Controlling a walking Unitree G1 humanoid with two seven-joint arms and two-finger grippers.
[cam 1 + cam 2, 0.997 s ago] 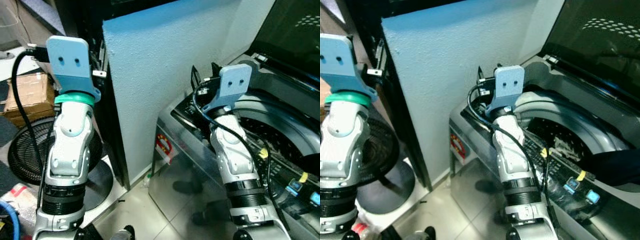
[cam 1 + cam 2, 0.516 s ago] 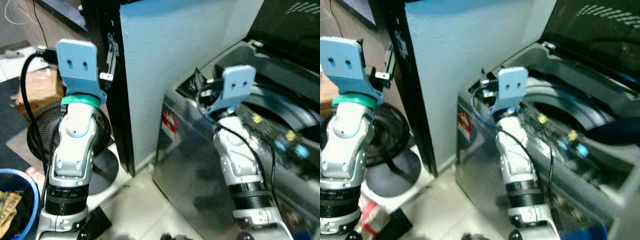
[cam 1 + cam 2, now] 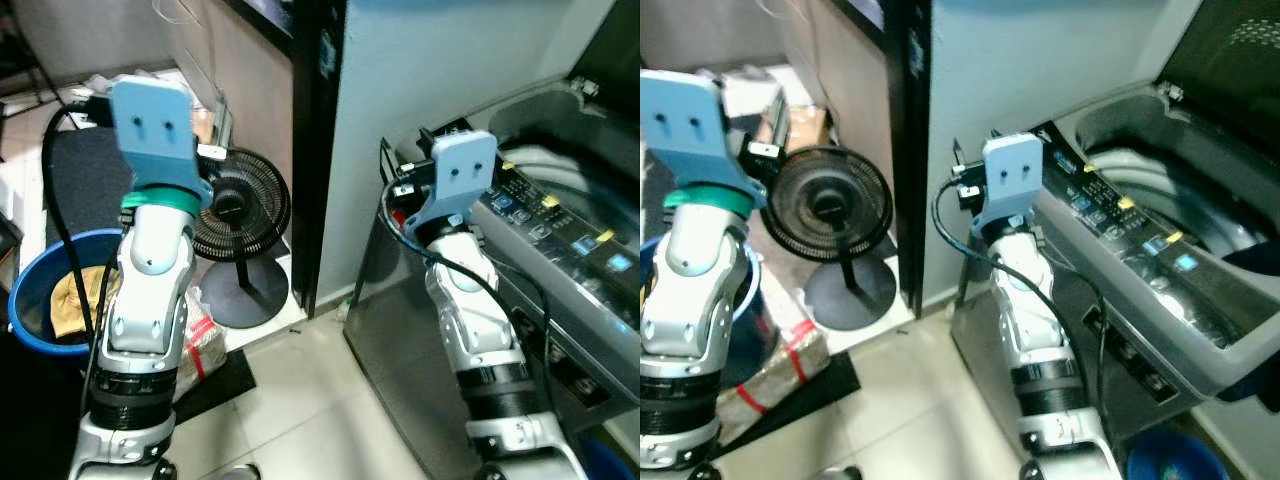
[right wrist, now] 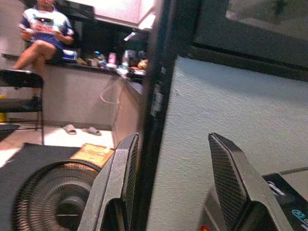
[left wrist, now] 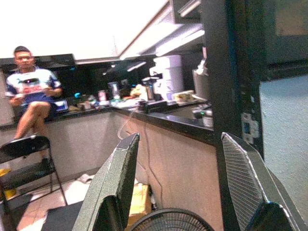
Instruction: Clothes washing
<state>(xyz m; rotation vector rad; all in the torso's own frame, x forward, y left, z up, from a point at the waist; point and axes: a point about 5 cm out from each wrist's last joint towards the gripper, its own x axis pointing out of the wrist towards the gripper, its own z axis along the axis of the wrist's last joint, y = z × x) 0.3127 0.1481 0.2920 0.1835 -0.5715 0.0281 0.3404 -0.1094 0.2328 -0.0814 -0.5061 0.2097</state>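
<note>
Two silver arms raised in front of the head camera, forearms upright, one each side. Left gripper (image 5: 187,192): two black fingers spread wide apart, nothing between them, pointing out into the room. Right gripper (image 4: 178,187): same, two fingers wide apart, holding nothing, aimed at the black door frame (image 4: 156,96) beside the pale blue wall (image 3: 440,70).

Near floor on the robot's left: one black mat (image 3: 215,375), one wrapped bundle with red tape (image 3: 770,385). One blue basket (image 3: 30,300) just behind the left arm, holding one yellowish-brown cloth (image 3: 68,300). One smaller blue tub (image 3: 1175,458) on the floor at the washer's front, on the right.

One washing machine (image 3: 560,330), top-loader, to the robot's right, lid (image 3: 1230,50) standing up open; control panel with small blue and yellow buttons along the front edge; drum contents hard to tell. Right arm stands just beside its left corner.

One black floor fan (image 3: 240,205) on a round base, between basket and door frame.

Further back: one kitchen counter (image 5: 163,118) crowded with items, too small to count; one black folding chair (image 5: 29,159); one person (image 5: 31,91) sitting on the counter, legs crossed.
</note>
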